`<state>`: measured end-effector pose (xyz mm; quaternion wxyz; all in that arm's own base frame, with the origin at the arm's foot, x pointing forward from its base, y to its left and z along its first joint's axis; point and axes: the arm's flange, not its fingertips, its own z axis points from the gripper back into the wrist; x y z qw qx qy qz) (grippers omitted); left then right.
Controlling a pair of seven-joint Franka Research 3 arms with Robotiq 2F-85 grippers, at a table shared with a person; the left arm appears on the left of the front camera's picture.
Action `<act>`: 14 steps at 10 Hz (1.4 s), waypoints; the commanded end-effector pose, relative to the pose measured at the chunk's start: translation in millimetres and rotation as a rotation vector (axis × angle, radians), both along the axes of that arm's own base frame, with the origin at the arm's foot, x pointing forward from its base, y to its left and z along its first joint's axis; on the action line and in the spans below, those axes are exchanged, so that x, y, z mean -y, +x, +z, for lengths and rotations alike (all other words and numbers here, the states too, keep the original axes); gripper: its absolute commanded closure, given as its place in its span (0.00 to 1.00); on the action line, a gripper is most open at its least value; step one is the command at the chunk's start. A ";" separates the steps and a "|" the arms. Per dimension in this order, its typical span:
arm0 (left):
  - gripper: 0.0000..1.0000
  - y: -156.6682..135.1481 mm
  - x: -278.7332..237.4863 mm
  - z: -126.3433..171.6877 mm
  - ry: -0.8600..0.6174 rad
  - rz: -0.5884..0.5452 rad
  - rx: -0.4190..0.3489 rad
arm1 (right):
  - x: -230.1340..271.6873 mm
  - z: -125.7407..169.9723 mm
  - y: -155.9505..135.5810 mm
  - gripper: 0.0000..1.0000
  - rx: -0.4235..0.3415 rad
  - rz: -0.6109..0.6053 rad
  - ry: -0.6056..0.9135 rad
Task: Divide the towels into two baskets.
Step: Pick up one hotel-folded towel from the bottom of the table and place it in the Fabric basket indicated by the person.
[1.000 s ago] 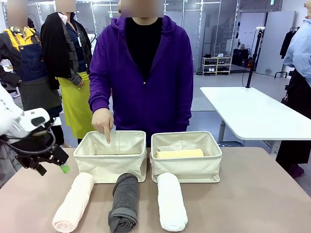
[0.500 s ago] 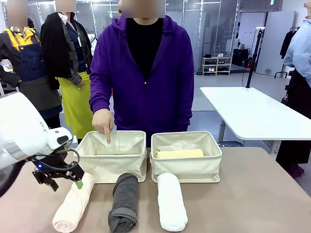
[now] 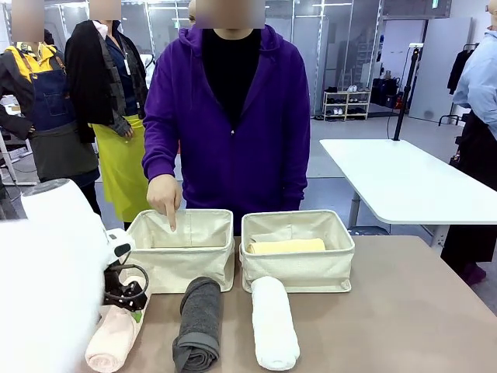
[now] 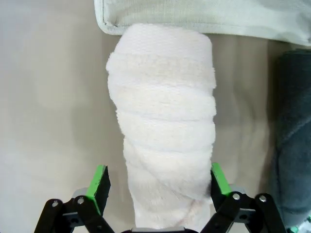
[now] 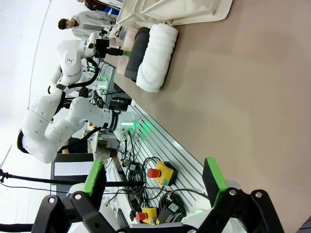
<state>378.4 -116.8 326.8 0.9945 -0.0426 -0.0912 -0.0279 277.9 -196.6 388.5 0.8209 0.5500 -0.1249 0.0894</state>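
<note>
Where the left arm crowds the table's left edge, the left gripper stands spread wide astride the peach towel; pad contact is hard to judge. Next along lie the dark grey towel and white towel, before the baskets. A person's hand points into the left basket; the yellow towel lies in the right basket. Farther right, the right gripper gapes, empty.
</note>
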 end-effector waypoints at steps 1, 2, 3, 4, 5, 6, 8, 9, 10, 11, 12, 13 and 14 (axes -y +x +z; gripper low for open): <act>0.00 -103.7 -30.9 -31.0 -0.031 -0.005 -0.016 | -0.4 1.7 -3.8 0.00 -0.007 -0.007 -0.019; 0.20 -106.2 -30.2 -32.7 -0.037 -0.014 -0.032 | -0.4 1.7 -3.8 0.00 -0.007 -0.007 -0.019; 0.20 -106.8 -31.2 -30.9 -0.052 -0.024 -0.026 | -0.4 1.7 -3.8 0.00 -0.007 -0.007 -0.019; 0.39 -105.8 -33.8 -27.9 -0.051 -0.016 -0.019 | -0.4 1.7 -3.8 0.00 -0.007 -0.007 -0.019; 0.25 -105.6 -35.2 -26.6 -0.054 -0.013 -0.015 | -0.4 1.7 -3.8 0.00 -0.007 -0.007 -0.019; 0.59 -105.9 -35.8 -26.1 -0.051 -0.012 -0.014 | -0.4 1.7 -3.8 0.00 -0.007 -0.007 -0.019; 0.39 -4.2 4.4 -6.7 -0.038 0.002 -0.029 | -0.4 1.7 -3.8 0.00 -0.007 -0.007 -0.019; 0.39 -4.2 4.4 -6.7 -0.038 0.002 -0.029 | -0.4 1.7 -3.8 0.00 -0.007 -0.007 -0.019; 0.39 -4.2 4.4 -6.7 -0.038 0.002 -0.029 | -0.4 1.7 -3.8 0.00 -0.007 -0.007 -0.019; 0.39 -4.2 4.4 -6.7 -0.038 0.002 -0.029 | -0.4 1.7 -3.8 0.00 -0.007 -0.007 -0.019; 0.39 -4.2 4.4 -6.7 -0.038 0.002 -0.029 | -0.4 1.7 -3.8 0.00 -0.007 -0.007 -0.019; 0.39 -4.2 4.4 -6.7 -0.038 0.002 -0.029 | -0.4 1.7 -3.8 0.00 -0.007 -0.007 -0.019; 0.39 -4.2 4.4 -6.7 -0.038 0.002 -0.029 | -0.4 1.7 -3.8 0.00 -0.007 -0.007 -0.019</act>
